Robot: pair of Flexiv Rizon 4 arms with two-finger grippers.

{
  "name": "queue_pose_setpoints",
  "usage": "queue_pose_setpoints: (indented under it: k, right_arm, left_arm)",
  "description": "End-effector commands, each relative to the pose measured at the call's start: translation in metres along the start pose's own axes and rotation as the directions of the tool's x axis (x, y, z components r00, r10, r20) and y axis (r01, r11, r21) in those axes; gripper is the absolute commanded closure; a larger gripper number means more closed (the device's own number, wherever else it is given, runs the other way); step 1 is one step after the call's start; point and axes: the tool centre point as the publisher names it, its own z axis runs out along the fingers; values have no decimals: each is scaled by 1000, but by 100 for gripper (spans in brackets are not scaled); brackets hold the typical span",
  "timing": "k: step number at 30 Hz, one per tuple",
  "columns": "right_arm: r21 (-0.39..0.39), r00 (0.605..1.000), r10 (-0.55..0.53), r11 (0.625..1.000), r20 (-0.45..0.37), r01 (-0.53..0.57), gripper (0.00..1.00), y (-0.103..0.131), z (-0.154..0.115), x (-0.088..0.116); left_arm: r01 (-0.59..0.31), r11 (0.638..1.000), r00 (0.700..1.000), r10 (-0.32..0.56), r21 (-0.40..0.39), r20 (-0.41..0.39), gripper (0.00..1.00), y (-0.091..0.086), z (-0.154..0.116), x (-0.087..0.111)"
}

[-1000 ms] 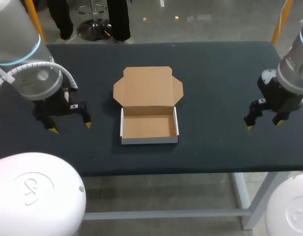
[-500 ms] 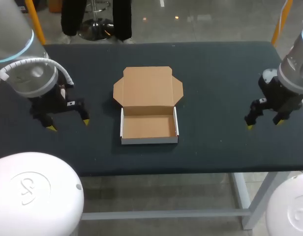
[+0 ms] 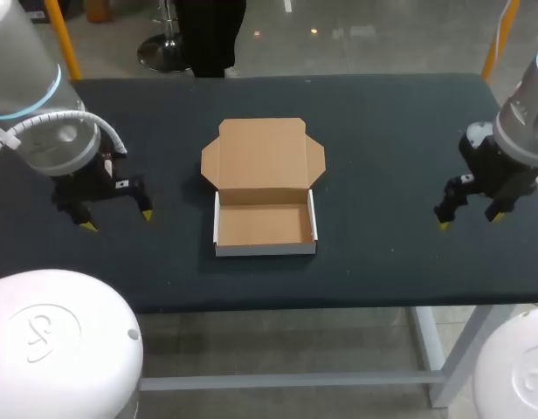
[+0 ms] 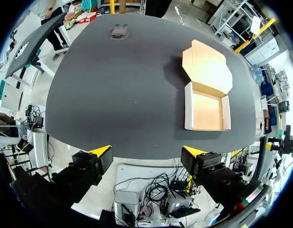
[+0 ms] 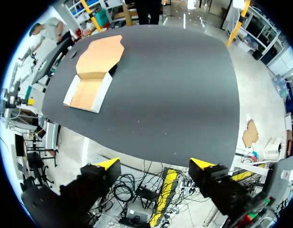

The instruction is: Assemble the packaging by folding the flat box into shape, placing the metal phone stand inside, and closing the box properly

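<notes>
The cardboard box [image 3: 265, 225] lies in the middle of the table as a shallow folded tray, brown inside with white outer walls. Its lid [image 3: 262, 155] lies flat behind the tray, flaps spread. Nothing is inside the tray. My left gripper [image 3: 114, 218] hangs open above the table, well to the left of the box [image 4: 206, 99]. My right gripper [image 3: 468, 220] hangs open far to the right of the box [image 5: 89, 76]. Both grippers [image 4: 147, 152] [image 5: 155, 164] are empty. A small flat grey object [image 4: 119, 32], possibly the phone stand, lies near the table's far left edge.
The dark table [image 3: 382, 131] is bare between each gripper and the box. In the head view my left arm hides the table's far left corner. The table's front edge runs well below the tray.
My left gripper has drifted slightly to the left, away from the box. The right arm and the box have stayed where they were.
</notes>
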Motion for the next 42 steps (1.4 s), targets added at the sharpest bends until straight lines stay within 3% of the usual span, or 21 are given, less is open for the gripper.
queue_pose_setpoints:
  k: [1, 18, 42]
  right_arm:
    - [5, 1000, 0, 1000, 1, 0, 0, 0, -2, 0]
    - [5, 1000, 0, 1000, 1, 0, 0, 0, -2, 0]
    - [5, 1000, 0, 1000, 1, 0, 0, 0, -2, 0]
  left_arm:
    - [6, 1000, 1000, -6, -22, 13, 0, -21, 24, 1]
    - [16, 998, 1000, -15, -56, 15, 0, -76, 75, -36]
    - [15, 996, 999, -11, -89, 47, 0, -128, 118, -82]
